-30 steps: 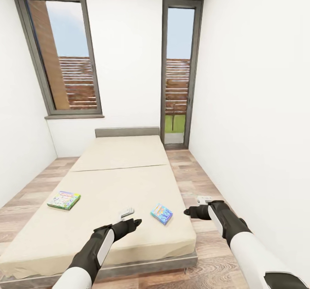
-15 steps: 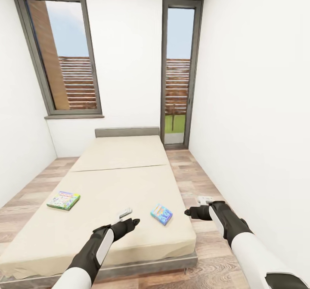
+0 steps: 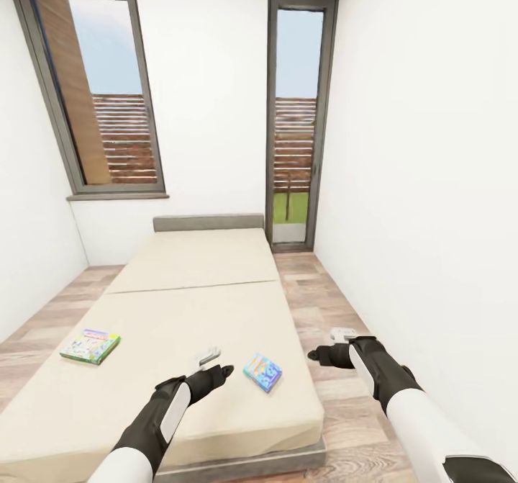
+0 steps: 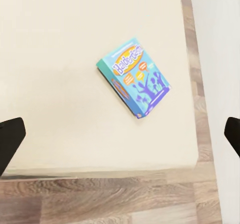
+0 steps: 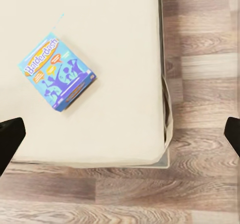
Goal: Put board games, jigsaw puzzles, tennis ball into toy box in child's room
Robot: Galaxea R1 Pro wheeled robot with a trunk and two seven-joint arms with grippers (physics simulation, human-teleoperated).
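— Where do the board games lie?

— Both on the long beige bed [image 3: 194, 303]. The blue flat rectangular game box with Balderdash lettering [image 3: 262, 372] lies near the foot of the mattress, close to its right-hand edge, skewed to that edge and with bare mattress all round it. The green multicoloured flat game box [image 3: 90, 345] lies close to the left-hand edge, well apart from the blue one.

— And the grippers?

— The left gripper [image 3: 210, 358] hangs over the mattress just left of the blue box, not touching it. The right gripper [image 3: 341, 335] hangs over the wood-plank floor [image 3: 324, 303] strip between the bed and the white right-hand wall [image 3: 432, 181]. Each wrist view shows its two dark fingertips [image 4: 10, 141] far apart, holding nothing.

— Room to move?

— That floor strip runs bare up to the tall narrow glass door [image 3: 293, 123].
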